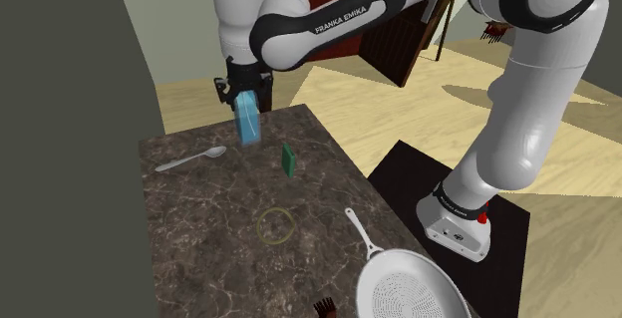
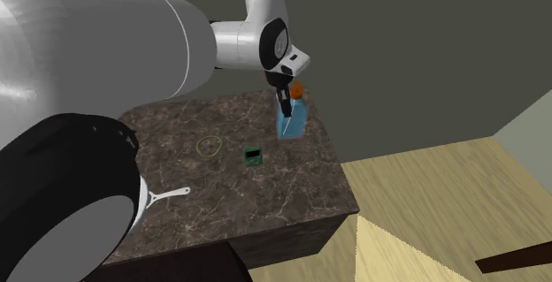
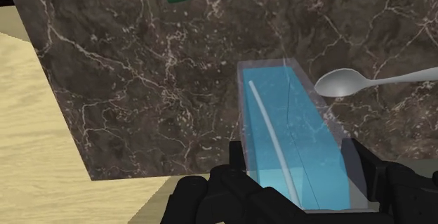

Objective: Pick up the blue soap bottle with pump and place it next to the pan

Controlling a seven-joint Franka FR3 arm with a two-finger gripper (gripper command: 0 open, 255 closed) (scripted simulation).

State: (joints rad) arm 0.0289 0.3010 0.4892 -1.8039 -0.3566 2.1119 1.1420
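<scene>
The blue soap bottle (image 1: pixel 247 124) is a see-through rectangular block of blue liquid with an orange pump (image 2: pixel 298 87). My gripper (image 1: pixel 245 97) is shut on its upper part and holds it tilted over the far end of the dark marble table (image 1: pixel 219 216). In the wrist view the black fingers (image 3: pixel 235 161) clasp both sides of the bottle (image 3: pixel 291 131). The second exterior view shows the gripper (image 2: pixel 285 103) and the bottle (image 2: pixel 290 123) near the table's back right corner. The white pan (image 1: pixel 409 288) lies at the near end, its handle (image 1: pixel 360 230) pointing toward the middle.
A silver spoon (image 1: pixel 191 159) lies just beyond the bottle toward the shoulder view's left. A small green object (image 1: pixel 287 159) stands to its right, and a thin ring (image 1: pixel 276 225) lies mid-table. A dark brush (image 1: pixel 324 309) sits by the pan. Wooden floor surrounds the table.
</scene>
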